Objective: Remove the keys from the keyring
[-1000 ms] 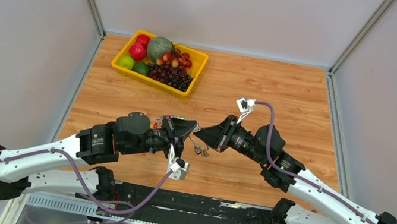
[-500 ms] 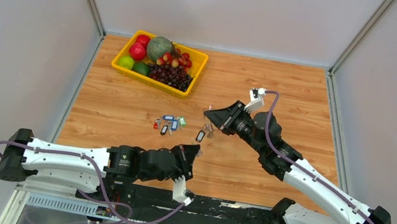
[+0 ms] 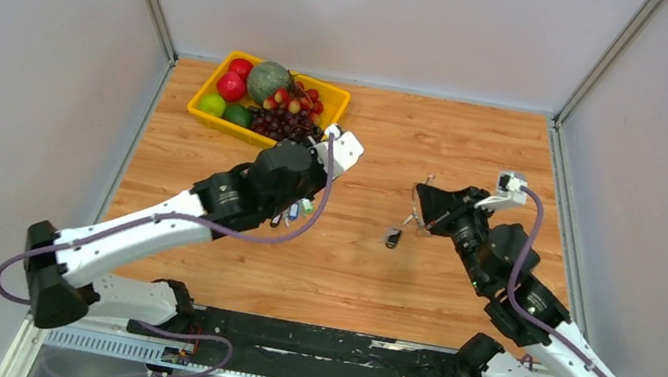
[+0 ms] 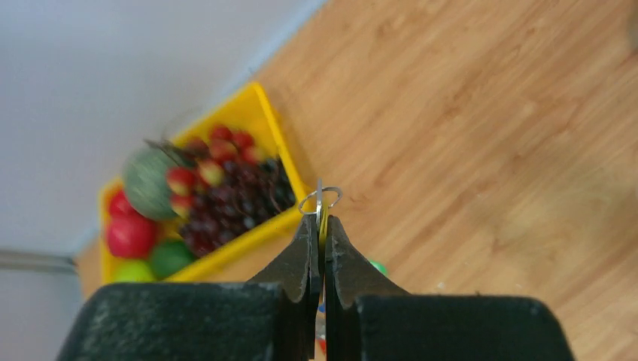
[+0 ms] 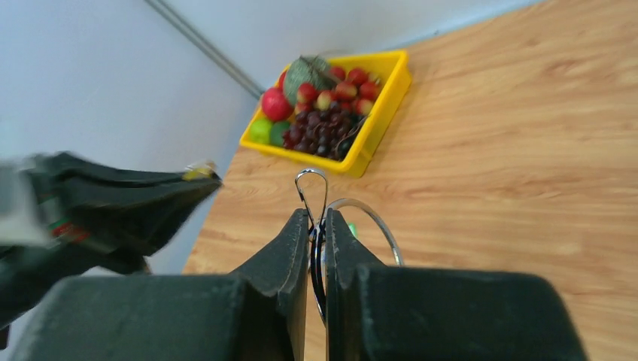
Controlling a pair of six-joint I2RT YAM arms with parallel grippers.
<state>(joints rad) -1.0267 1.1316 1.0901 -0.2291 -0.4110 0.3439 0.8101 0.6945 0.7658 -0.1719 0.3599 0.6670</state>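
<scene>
Top view: your left arm (image 3: 238,196) has swung away from the near edge and out towards the far-left corner, up beside the yellow fruit tray (image 3: 219,122). The right pincer (image 3: 419,199) has drawn off towards the right edge. A second ago the two met mid-bench; now they're well apart. Loose keys (image 3: 300,209) lie on the bench (image 3: 517,157), half under the left arm. A black-headed key (image 3: 392,238) has travelled along with the right pincer, so I'd judge it's still hanging on the ring.

Left wrist: your left pincer (image 4: 319,226) is clamped on a yellow-tagged key (image 4: 320,207), its small ring poking out past the tips. That one's come free.

Right wrist: the right pincer is pinched tight on the keyring (image 5: 376,216), with the big loop held above the bench. There's more to strip.
</scene>
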